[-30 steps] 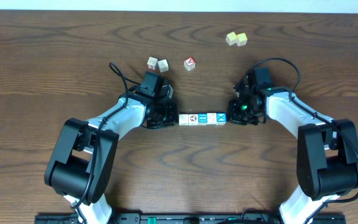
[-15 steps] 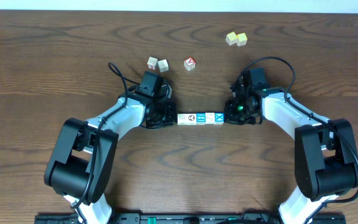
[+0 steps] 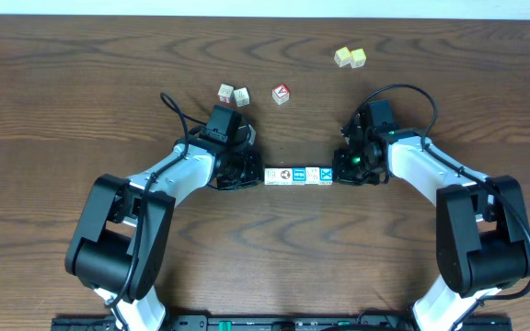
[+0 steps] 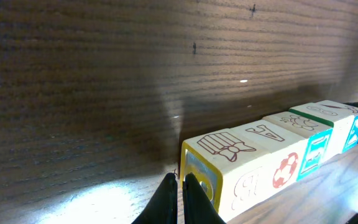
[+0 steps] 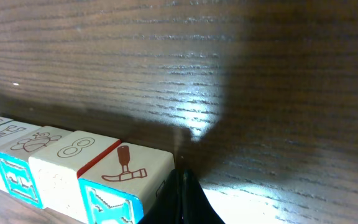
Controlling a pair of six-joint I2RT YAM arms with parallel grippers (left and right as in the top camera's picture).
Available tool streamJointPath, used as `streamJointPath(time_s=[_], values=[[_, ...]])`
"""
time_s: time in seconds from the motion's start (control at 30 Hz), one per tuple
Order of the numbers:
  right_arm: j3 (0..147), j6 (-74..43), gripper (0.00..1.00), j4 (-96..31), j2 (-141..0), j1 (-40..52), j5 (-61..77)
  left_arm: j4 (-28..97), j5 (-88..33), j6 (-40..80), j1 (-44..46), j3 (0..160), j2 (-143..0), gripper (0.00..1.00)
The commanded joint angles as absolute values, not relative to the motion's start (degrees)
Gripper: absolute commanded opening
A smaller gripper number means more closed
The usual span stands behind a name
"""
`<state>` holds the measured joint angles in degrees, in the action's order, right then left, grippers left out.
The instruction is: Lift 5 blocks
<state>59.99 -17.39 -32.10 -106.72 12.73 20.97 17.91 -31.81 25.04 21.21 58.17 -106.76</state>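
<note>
Overhead view: you've got 5 blocks [image 3: 299, 175] in one straight row, end to end, mid worktop [image 3: 53, 110], running L to R betw. the two arms. 3 show cream faces w/ printed marks and 2 show a bright blue face (the R-most has a white X).

Left pincer [image 4: 179, 185]: fingers together w/ only a sliver betw. them, tips right against the yellow end face of the L-most block. Right pincer [image 5: 182, 180]: fingers pressed together to a dark point, tips at the end of the R-most block, the one w/ a hammer print. So neither clamps round a block; each is closed and butts an end of the row. Can't tell from any view whether the row is off the worktop or resting on it.

Other things, all on the far side and well apart from the row:
- 2 cream cubes [image 3: 233, 94], side by side, beyond the left arm.
- 1 red-faced cube [image 3: 282, 93] w/ a white mark, just R of that pair.
- 2 yellow cubes [image 3: 350, 58], touching, near the far edge, beyond the right arm.
- 1 black cable [image 3: 171, 106] loops off the left arm; a 2nd arcs over the right arm.

Nothing sits betw. the spare cubes and the row. The only things crowding the row are the two arms' own wrists at its ends.
</note>
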Motion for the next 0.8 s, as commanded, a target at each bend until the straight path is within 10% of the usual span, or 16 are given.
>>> streamJointPath(time_s=[0.0,0.77], values=[[61.84,-17.30,0.01,-32.80,-105.54,13.93,23.83,17.50,-35.59,24.67,21.63,57.98,-107.48,0.07],[66.37,-17.32,0.01,-38.74,-105.54,14.00,24.47,17.65,-36.27,24.64,21.63,57.98,-107.28,0.07]])
